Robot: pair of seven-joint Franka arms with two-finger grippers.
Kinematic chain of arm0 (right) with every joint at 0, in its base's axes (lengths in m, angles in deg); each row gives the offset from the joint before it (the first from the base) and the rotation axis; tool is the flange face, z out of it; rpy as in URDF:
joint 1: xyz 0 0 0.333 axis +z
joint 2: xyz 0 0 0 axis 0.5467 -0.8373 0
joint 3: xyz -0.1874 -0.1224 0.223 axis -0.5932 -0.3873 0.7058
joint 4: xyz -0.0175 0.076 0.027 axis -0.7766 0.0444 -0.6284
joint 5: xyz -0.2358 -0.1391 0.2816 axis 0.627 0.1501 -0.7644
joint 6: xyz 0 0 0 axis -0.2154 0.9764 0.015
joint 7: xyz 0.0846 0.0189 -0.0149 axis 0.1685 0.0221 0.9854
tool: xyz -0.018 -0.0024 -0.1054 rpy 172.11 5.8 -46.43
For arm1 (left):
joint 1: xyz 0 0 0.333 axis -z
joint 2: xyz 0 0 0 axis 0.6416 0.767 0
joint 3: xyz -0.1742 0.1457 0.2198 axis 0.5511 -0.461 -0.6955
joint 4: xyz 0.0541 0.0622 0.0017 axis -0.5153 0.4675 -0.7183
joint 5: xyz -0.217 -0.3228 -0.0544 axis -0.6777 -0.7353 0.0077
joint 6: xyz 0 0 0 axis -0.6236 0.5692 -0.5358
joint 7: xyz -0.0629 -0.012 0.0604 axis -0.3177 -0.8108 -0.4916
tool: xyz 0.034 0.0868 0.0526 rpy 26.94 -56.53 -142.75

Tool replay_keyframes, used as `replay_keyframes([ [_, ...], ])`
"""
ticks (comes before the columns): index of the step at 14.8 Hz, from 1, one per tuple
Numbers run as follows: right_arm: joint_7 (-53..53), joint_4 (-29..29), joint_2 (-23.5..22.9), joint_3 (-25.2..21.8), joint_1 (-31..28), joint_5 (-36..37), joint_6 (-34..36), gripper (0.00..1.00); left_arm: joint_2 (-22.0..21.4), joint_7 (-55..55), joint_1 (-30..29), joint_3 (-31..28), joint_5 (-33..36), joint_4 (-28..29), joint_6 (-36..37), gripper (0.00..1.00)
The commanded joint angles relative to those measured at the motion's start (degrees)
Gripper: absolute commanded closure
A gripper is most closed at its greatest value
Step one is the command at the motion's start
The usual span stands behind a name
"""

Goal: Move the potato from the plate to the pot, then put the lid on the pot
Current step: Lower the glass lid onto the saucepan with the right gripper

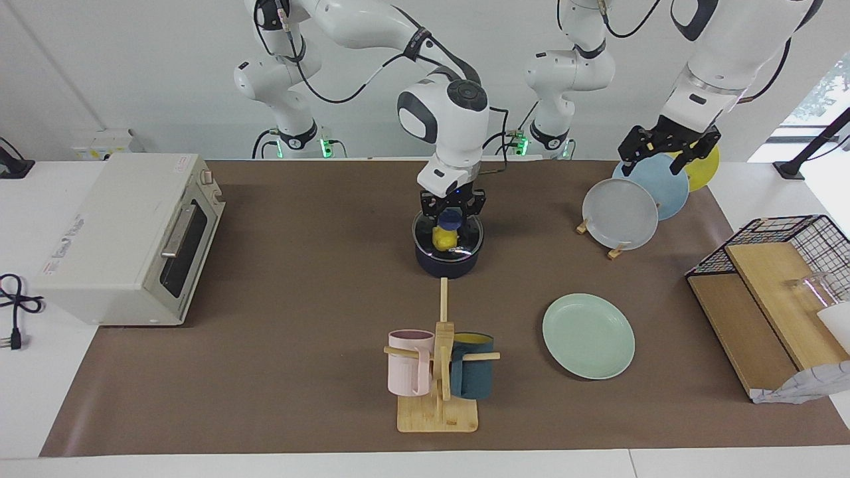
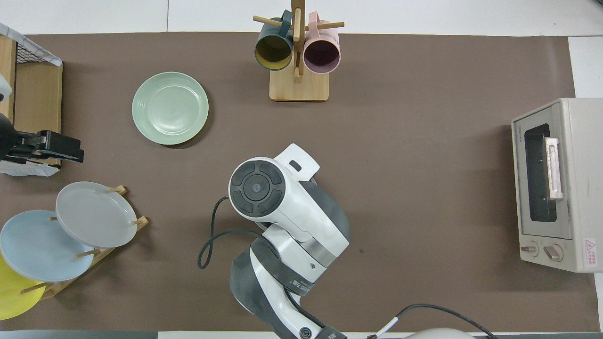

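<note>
Facing view: lid (image 1: 449, 236) knob between right fingers (image 1: 441, 203)

We see a matt brown mat (image 1: 299, 292) over the white table (image 1: 26, 398). The pot (image 1: 446, 263) looks dark, smooth and matt outside, and its clear glass lid (image 1: 465, 239) catches glints, with a smooth blue knob (image 1: 451, 217). Under the glass the potato (image 1: 442, 237) looks glossy yellow. The mint plate (image 1: 588, 336) has a soft satin sheen. The mug stand (image 1: 439, 398) is pale bare wood, and its pink mug (image 1: 406, 372) and teal mug (image 1: 473, 378) look matt. The toaster oven (image 1: 119, 239) has an off-white painted shell.
</note>
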Motion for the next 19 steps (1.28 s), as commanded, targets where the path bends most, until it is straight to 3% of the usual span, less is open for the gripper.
replay_keyframes([
  [1, -2.1, 1.8, 0.9, 0.2, 0.1, 0.8, -2.1, 1.00, 0.1, -0.8, -0.6, 0.2, -0.6, -0.3, -0.4, 0.00],
  [11, -3.7, 5.7, 1.6, 0.2, -0.5, 1.5, -6.8, 1.00, -0.5, -0.4, -0.7, 0.4, -0.5, 0.4, -0.3, 0.00],
  [12, -3.7, 5.7, 1.6, 0.2, -0.6, 1.5, -6.8, 0.88, -0.5, -0.4, -0.7, 0.4, -0.5, 0.4, -0.3, 0.00],
  [13, -3.6, 5.7, 1.6, 0.2, -0.6, 1.5, -6.7, 0.31, -0.5, -0.4, -0.7, 0.4, -0.5, 0.4, -0.3, 0.00],
  [14, -3.4, 5.6, 1.6, 0.2, -0.6, 1.5, -6.6, 0.00, -0.5, -0.4, -0.7, 0.4, -0.5, 0.4, -0.4, 0.00],
  [19, -2.6, 4.6, 4.1, 0.2, -3.3, 1.5, -4.2, 0.00, -0.6, -0.6, -0.7, 0.4, -0.5, 0.7, -0.5, 0.00],
])
